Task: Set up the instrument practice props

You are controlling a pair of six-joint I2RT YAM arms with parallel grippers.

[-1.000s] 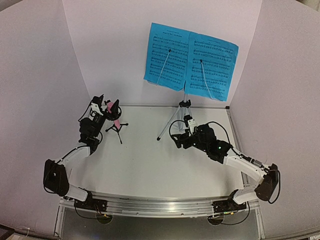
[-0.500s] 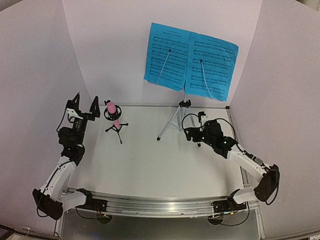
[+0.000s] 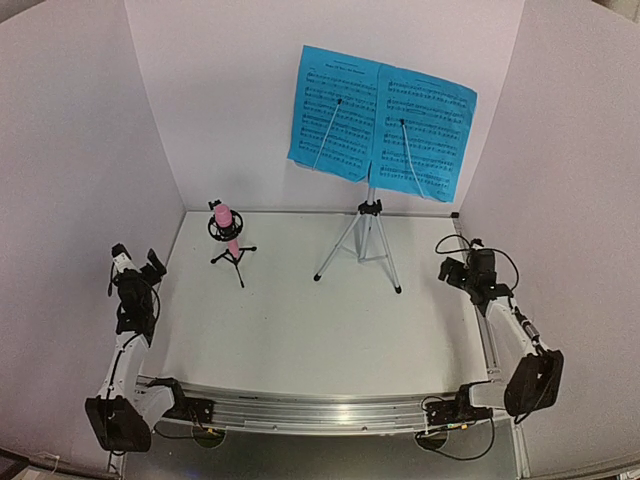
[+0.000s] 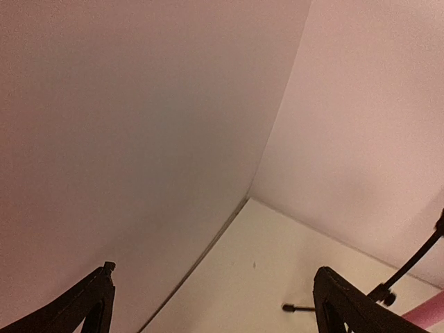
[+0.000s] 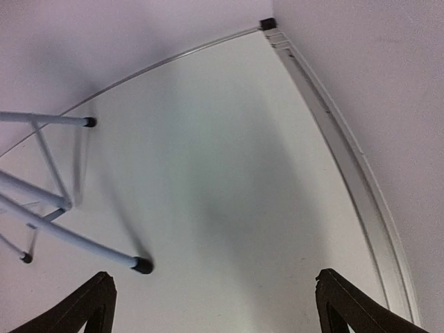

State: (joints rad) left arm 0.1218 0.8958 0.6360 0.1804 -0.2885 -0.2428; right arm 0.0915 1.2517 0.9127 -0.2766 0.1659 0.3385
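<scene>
Two bright blue sheet-music pages (image 3: 335,108) (image 3: 422,132) sit side by side on the music stand, whose desk is hidden behind them. Its silver tripod (image 3: 362,242) stands at the back centre; its legs also show in the right wrist view (image 5: 66,238). The pink microphone (image 3: 224,218) sits upright in the small black tripod mic holder (image 3: 234,258) at the back left. A holder leg (image 4: 411,262) and a bit of the pink microphone (image 4: 429,312) show in the left wrist view. My left gripper (image 3: 137,257) (image 4: 215,305) is open and empty by the left wall. My right gripper (image 3: 457,262) (image 5: 215,305) is open and empty at the right edge.
White walls close in the left, back and right. A metal rail (image 5: 361,187) runs along the table's right edge. The arm bases stand on the metal bar (image 3: 320,410) at the near edge.
</scene>
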